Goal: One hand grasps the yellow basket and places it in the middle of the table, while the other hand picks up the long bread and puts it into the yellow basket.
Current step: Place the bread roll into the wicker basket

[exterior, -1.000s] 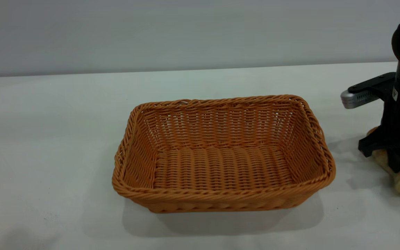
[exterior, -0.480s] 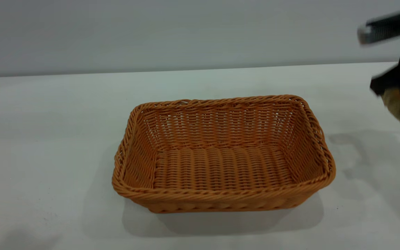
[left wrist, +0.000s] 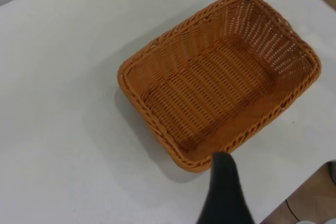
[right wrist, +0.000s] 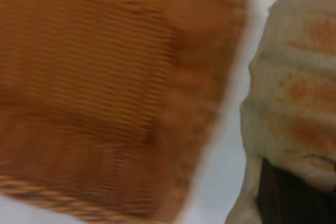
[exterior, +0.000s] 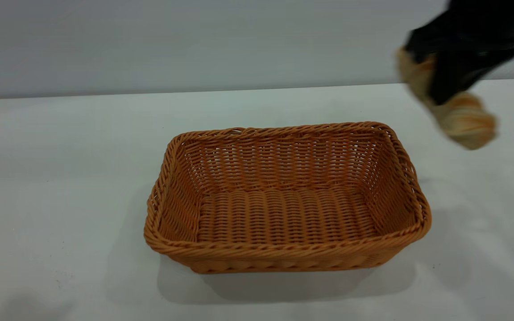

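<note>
The yellow basket stands empty in the middle of the white table. It also shows in the left wrist view and the right wrist view. My right gripper is shut on the long bread and holds it tilted in the air, above and behind the basket's far right corner. In the right wrist view the bread fills the edge beside the basket's rim. My left gripper is out of the exterior view; it hangs high above the table by the basket's corner.
A plain grey wall runs behind the table. The left wrist view shows the table's edge with brown floor beyond it. Bare table lies on all sides of the basket.
My right gripper has lifted the bread off the table at the far right. It has carried it up and to the left, toward the basket. The basket has not moved.
</note>
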`<action>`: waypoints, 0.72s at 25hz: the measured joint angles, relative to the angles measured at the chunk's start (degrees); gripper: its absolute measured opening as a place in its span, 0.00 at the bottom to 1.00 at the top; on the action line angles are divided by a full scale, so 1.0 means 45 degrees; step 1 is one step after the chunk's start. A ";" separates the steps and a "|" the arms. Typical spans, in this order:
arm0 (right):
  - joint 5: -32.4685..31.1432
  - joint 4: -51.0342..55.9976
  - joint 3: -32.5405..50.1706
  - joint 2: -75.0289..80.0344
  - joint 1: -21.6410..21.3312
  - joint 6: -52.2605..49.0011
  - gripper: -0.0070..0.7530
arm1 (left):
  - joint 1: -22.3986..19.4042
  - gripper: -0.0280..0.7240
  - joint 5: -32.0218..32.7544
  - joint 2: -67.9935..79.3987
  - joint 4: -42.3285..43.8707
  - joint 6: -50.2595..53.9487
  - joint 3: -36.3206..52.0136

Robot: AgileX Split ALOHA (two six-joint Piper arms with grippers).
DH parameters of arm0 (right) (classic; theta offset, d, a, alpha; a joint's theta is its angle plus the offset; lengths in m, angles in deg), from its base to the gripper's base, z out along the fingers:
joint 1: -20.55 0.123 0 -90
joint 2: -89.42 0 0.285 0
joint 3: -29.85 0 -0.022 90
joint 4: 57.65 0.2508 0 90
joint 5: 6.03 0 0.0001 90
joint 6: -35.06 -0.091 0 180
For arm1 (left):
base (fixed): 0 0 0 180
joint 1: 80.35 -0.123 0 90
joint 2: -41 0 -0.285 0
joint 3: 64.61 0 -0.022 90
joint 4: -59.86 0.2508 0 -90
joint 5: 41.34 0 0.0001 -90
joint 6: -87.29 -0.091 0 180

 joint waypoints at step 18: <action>0.4553 0.0875 0.0037 0.3238 0.2904 0.1708 0.23 | 0.0000 0.81 0.0295 0.0000 0.0054 0.0495 0.0000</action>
